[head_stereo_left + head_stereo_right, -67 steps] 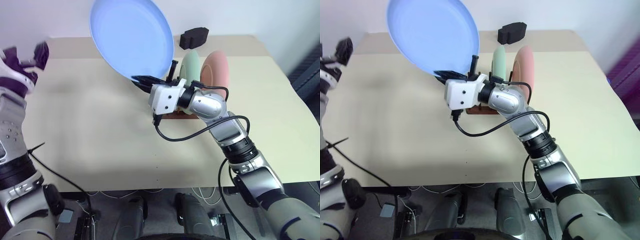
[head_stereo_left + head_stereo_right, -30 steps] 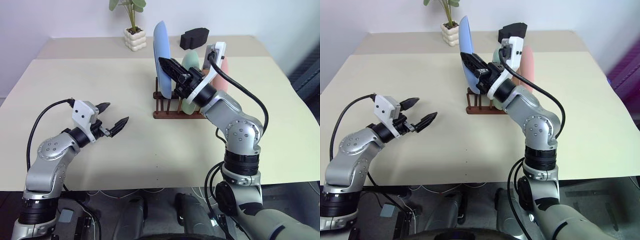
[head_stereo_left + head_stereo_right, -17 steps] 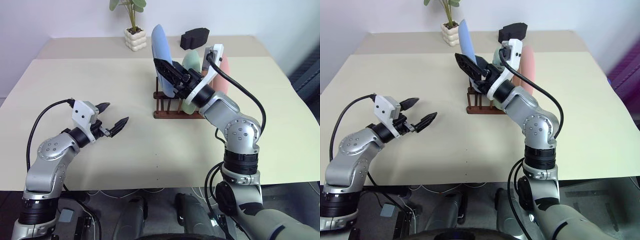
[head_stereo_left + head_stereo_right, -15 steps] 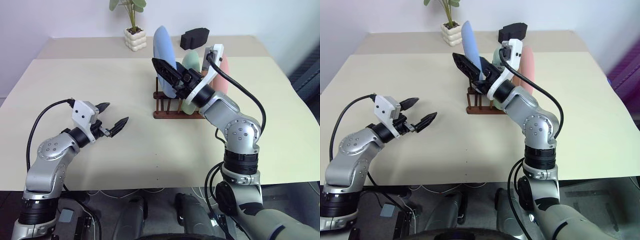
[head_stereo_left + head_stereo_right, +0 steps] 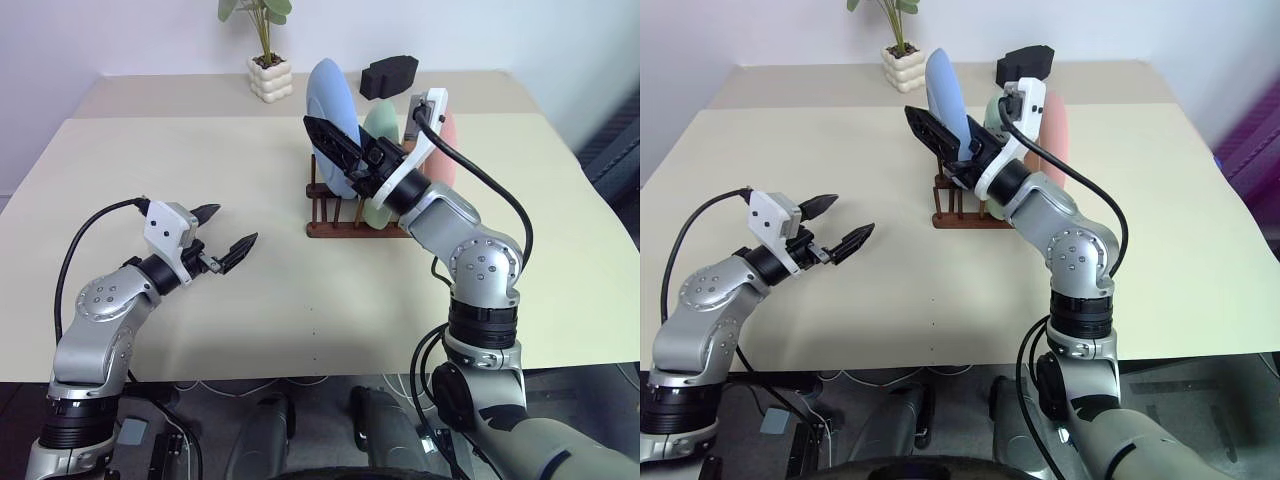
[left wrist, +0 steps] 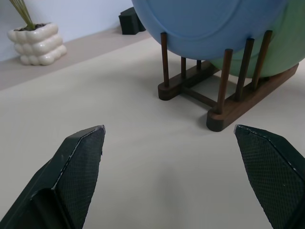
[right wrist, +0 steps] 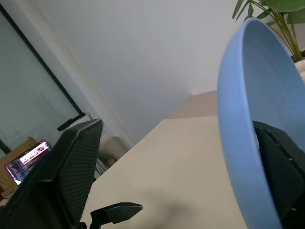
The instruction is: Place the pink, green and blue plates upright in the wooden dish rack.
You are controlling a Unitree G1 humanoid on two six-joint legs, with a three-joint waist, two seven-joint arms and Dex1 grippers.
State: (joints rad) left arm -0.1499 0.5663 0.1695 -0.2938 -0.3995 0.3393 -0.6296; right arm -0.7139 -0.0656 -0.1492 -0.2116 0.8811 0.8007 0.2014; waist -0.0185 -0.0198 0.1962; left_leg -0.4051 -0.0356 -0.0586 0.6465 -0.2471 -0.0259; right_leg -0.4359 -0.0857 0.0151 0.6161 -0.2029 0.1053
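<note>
Left eye view puts the wooden dish rack [image 5: 355,218] mid-worktop [image 5: 250,300], and everything is placed from it. Three plates stand on edge between its pegs: the blue plate [image 5: 333,108] at the end nearest the potted plant [image 5: 268,60], the green plate [image 5: 380,140] in the middle, the pink plate [image 5: 447,140] at the far end. The right tool [image 5: 338,150] sits at the blue plate with its fingers spread, one on each side of the rim, no clamp visible. The left tool [image 5: 228,232] hangs released, well apart from the rack on the plant side. These plates look light, rigid and smooth, likely plastic, so slippery; the best hold is a pinch across the upper rim, letting the pegs carry the lower edge.
</note>
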